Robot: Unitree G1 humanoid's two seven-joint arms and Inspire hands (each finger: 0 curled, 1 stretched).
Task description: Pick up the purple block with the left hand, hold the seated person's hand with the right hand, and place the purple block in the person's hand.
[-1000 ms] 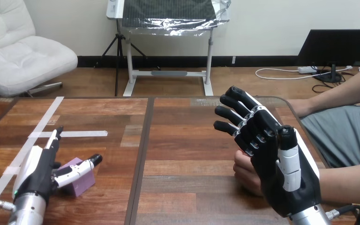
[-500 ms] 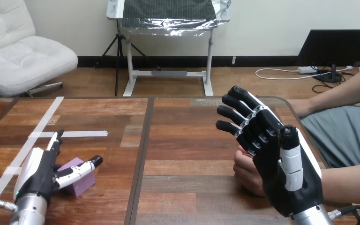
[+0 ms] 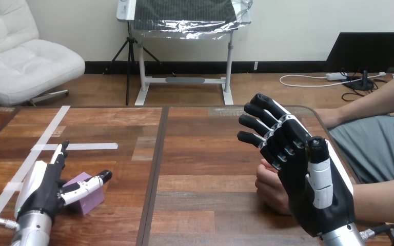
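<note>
**A:** What is lying at the far left?

**B:** Two strips of white tape [image 3: 48, 130] are crossing the wooden table [image 3: 205, 154], one slanting towards the near edge and one running level. Just right of the slanted strip, the left hand [image 3: 42, 185] is resting low on the table.

**A:** Is it gripping anything?

**B:** No, it is lying slack. Its fingers [image 3: 60, 151] are pointing straight away from the robot, and its thumb [image 3: 86, 185] is stretching out to the right across the top of the purple block [image 3: 91, 201]. Nothing is curling round the block.

**A:** And how is the block sitting?

**B:** It is lying flat on the table at the near left, tucked against the palm and turned corner-on, with one vertical edge facing the near side. The hand is covering its left part, so I cannot tell which way its long axis is running.

**A:** Moving right?

**B:** Well apart, past the table's seam, the right hand [image 3: 313, 197] is standing upright and unclenched, its fingers [image 3: 259, 123] spreading up and to the left. The person's hand [image 3: 271, 187] is resting loosely curled on the table just behind it. Whether the two are touching, I cannot tell.
</note>
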